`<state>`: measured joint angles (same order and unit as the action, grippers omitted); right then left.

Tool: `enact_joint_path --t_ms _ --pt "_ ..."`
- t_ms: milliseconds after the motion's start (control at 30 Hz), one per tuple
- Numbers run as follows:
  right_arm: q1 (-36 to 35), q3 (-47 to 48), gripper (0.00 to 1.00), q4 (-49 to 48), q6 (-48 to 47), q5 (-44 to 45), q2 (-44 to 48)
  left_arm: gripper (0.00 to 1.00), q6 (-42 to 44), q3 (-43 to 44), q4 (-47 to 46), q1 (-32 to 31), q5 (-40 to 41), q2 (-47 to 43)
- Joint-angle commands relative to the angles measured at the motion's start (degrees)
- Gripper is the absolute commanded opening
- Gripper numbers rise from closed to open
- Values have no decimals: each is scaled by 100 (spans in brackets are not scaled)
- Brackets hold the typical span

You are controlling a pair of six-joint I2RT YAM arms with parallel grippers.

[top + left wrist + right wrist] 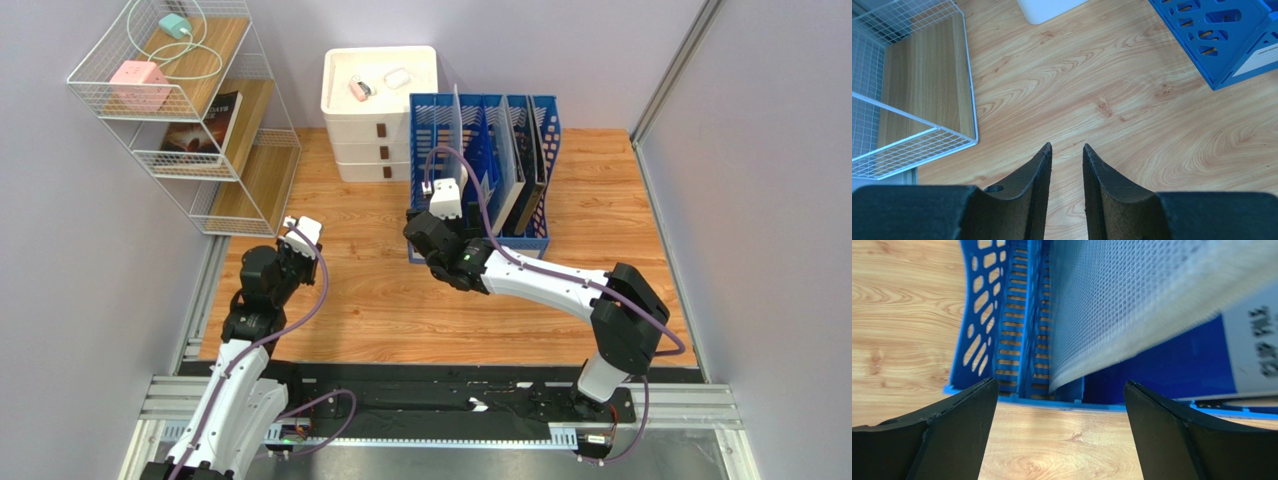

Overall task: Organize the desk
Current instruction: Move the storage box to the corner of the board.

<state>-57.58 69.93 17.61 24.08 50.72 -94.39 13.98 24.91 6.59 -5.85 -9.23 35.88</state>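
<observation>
The desk (400, 300) is light orange-brown wood with plank grain. My left gripper (1067, 146) hovers over bare wood near the desk's left side, beside the white wire shelf (912, 100). Its fingers stand a narrow gap apart with nothing between them. My right gripper (1060, 381) is wide open and empty, low over the desk just in front of the blue file rack (982, 315). A translucent white mesh folder (1122, 300) leans out of the rack's left slot, above and beyond the fingertips.
The blue file rack (478, 247) holds dark books (525, 170) in its right slots. A white drawer unit (380, 110) stands to the left of it with small items (362, 89) on top. The wire shelf (262, 90) carries a pink cube (137, 84), a teal charger (174, 25) and a book (205, 125).
</observation>
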Motion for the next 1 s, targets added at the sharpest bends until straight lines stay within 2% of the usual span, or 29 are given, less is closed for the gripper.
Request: enact_joint_path --t_ms 0,200,500,633,833,967 --pt "282 100 100 -406 71 -536 -298 36 17 5 -97 40 -149 -81" --pt "370 582 100 -460 -61 -581 -1028 36 26 5 -61 40 -149 -142" --pt "862 355 100 -241 561 -352 -1082 35 35 5 -61 40 -158 -169" --pt "1117 -171 100 -152 976 -379 -784 35 44 -3 -26 40 -149 -204" --pt "1451 -884 100 243 1791 42 -160 36 52 -3 0 40 -193 -213" --pt "1539 -1350 100 357 2180 254 551 36 61 -12 9 40 -228 -222"
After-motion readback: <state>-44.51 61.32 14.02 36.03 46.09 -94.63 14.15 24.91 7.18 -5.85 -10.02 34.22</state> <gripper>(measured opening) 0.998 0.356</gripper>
